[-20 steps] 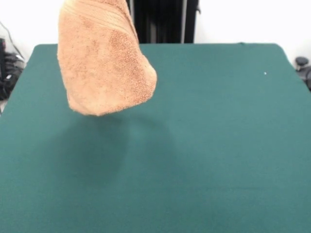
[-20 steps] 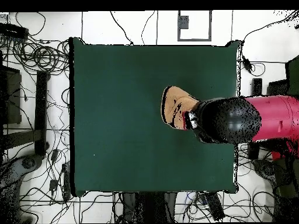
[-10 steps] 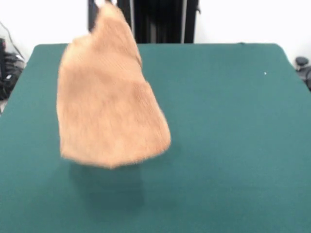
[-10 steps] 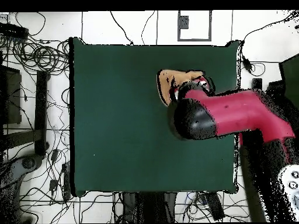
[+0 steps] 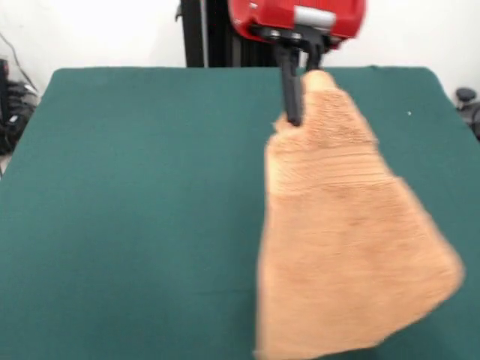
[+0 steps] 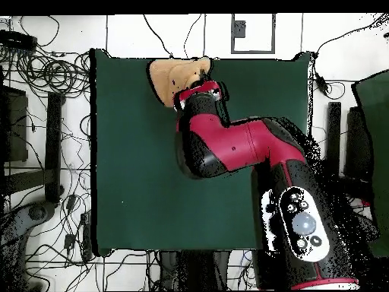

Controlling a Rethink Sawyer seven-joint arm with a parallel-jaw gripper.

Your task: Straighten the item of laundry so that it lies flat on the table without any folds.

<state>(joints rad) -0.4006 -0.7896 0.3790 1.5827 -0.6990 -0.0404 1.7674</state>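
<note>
The golden-tan towel (image 5: pixel 337 240) hangs in the air from my gripper (image 5: pixel 301 94), which is shut on its top corner. It fans out wide below the grip, swung toward the picture's lower right, over the green table (image 5: pixel 127 195). Paler woven bands cross its upper part. In the overhead view the towel (image 6: pixel 171 76) shows past the arm's end near the table's far edge, with the red arm (image 6: pixel 243 144) stretched across the table (image 6: pixel 129 152). The gripper itself shows at the arm's end there.
Cables and equipment lie on the floor to the left of the table (image 6: pixel 45 114) in the overhead view. The black pedestal (image 5: pixel 202 34) stands behind the table's far edge in the front view.
The arm has swung across the table, carrying the towel from the front view's left side to its right. The towel trails and flares out. The gripper's red housing has come into the front view.
</note>
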